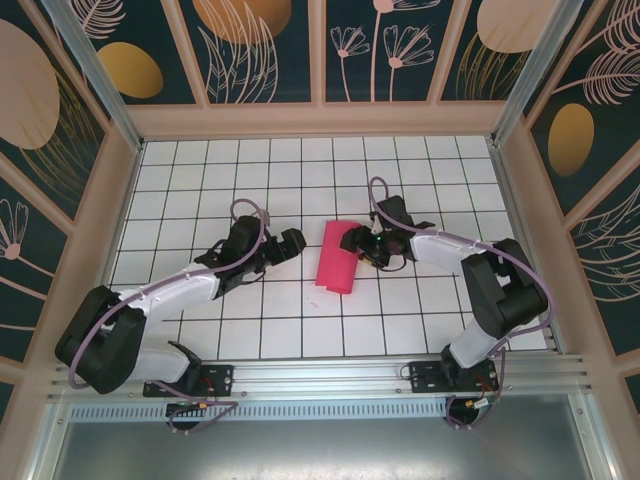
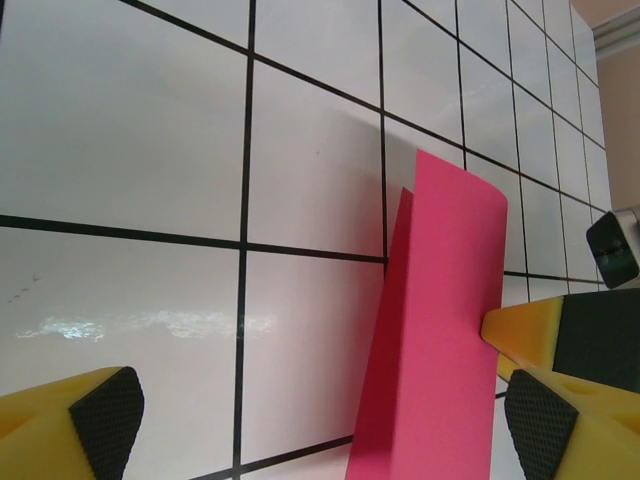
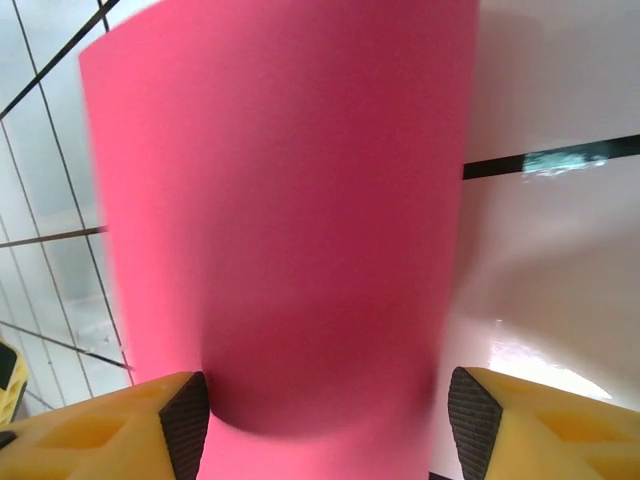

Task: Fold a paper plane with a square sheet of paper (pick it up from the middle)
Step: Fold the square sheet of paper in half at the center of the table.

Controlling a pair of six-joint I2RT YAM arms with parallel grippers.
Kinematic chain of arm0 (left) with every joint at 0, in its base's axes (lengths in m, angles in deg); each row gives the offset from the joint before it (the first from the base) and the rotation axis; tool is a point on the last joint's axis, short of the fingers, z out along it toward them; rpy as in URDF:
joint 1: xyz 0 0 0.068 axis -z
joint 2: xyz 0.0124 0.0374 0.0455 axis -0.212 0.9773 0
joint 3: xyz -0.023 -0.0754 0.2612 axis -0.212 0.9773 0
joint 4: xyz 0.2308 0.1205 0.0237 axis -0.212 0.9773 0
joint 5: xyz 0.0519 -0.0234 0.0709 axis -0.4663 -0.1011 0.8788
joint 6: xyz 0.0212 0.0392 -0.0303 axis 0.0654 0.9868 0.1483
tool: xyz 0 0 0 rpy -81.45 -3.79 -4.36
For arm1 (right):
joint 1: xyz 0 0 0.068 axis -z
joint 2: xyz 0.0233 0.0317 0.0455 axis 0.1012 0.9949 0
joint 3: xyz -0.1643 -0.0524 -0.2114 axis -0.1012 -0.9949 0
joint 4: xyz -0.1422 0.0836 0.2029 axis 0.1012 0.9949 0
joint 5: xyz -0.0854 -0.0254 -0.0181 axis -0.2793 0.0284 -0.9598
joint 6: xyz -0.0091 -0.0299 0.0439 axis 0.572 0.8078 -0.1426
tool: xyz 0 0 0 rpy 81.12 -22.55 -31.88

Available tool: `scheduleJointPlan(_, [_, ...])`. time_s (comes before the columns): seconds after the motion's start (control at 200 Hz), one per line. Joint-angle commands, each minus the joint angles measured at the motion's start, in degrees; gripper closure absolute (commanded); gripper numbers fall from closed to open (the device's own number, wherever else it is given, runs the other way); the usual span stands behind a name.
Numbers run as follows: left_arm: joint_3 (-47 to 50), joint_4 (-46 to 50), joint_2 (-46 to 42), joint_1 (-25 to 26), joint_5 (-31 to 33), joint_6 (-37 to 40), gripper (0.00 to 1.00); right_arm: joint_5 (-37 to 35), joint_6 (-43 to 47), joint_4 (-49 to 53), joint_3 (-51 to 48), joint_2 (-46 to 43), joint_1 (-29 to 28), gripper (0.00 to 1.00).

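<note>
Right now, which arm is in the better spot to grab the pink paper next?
Probably the right arm: its open jaws sit either side of the pink paper. The left arm has its open jaws short of it, not touching.

A glossy white tiled floor (image 1: 300, 330) with black grid lines is boxed in at 9, 12 and 3 o'clock by beige-framed wall panels (image 1: 265, 50) of dark teal with gold ovals and pale leaf drawings, with a silver metal rail (image 1: 320, 380) at 6 o'clock.
</note>
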Motion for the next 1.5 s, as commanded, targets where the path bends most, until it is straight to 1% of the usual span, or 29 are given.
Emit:
scheduleJointPlan(0.0, [-2.39,-2.73,1.34,-0.19,-2.4,0.99,0.06,-5.35,2.52,5.01,0.73,-2.62,0.57,0.31])
scheduleJointPlan(0.145, [-3.53,-3.61,3.02,-0.23,-4.5,1.36,0.08,-11.66,2.39,9.71,0.92,-2.59,0.61,0.3])
scheduleJointPlan(0.4, [-4.02,-7.2,5.73,-0.12,-9.58,1.39,0.18,-15.23,0.47,9.9,0.51,-1.95,0.52,0.31])
scheduleJointPlan(0.57, [-5.71,-7.85,8.53,-0.03,-12.37,1.94,0.29,-14.75,2.02,10.16,1.16,0.27,0.18,0.31])
scheduleJointPlan(0.691, [-7.37,-7.51,11.11,0.2,-13.5,2.31,0.33,-13.18,3.52,9.79,1.3,1.03,-0.7,0.31])
scheduleJointPlan(0.756, [-8.4,-7.48,12.95,0.38,-14.72,2.19,0.34,-12.64,4.21,9.69,1.42,1.12,-0.81,0.31])
scheduleJointPlan(0.921, [-9.96,-7.52,15.68,1.17,-15.47,2.24,0.34,-11.96,5.44,9.42,1.67,1.76,-0.84,0.31])
scheduleJointPlan(1.031, [-10.62,-7.57,16.43,1.5,-15.65,2.2,0.34,-12.41,5.38,9.59,2.19,2.36,-0.84,0.31])
scheduleJointPlan(1.296, [-11.26,-7.69,17.65,2.11,-16.35,1.99,0.41,-13.82,3.71,8.56,2.25,3.53,-0.84,0.31])
scheduleJointPlan(1.496, [-11.31,-7.74,18.11,2.39,-16.26,1.82,0.42,-11.47,4.06,7.02,2.11,2.98,-0.79,0.3])
